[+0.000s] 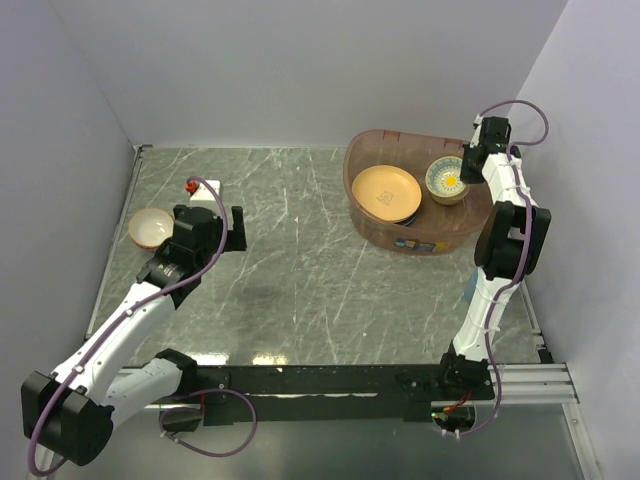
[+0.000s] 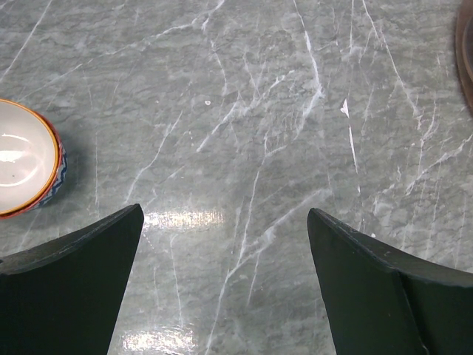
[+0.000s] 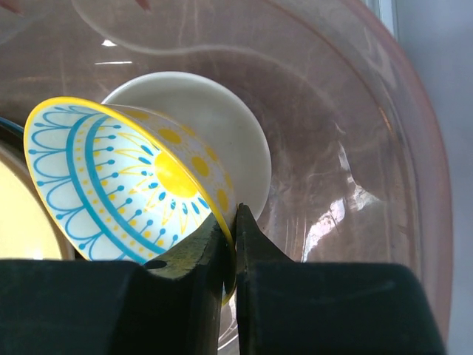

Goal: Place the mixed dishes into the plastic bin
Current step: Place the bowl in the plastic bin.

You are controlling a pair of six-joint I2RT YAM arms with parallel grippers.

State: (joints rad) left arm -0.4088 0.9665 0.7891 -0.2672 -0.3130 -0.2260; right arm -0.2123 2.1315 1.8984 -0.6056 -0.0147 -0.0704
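Note:
The plastic bin (image 1: 420, 238) stands at the back right, a translucent pinkish-brown tub. In it lie a yellow-orange plate (image 1: 385, 192) and a bowl (image 1: 446, 178) with a blue and yellow pattern inside. My right gripper (image 3: 235, 222) reaches into the bin (image 3: 362, 140) and is shut on the yellow rim of that bowl (image 3: 126, 177), which is tilted on its side. A red-rimmed bowl (image 1: 150, 227) sits on the table at the left. My left gripper (image 1: 212, 226) hovers just right of it, open and holding nothing, and the bowl (image 2: 22, 166) shows at the left edge of its view.
A white camera mount with a red mark (image 1: 200, 190) sits on the left gripper. Grey walls close the table on the left, back and right. A black rail (image 1: 330, 380) runs along the near edge. The bin's rim (image 2: 467, 52) shows far right in the left wrist view.

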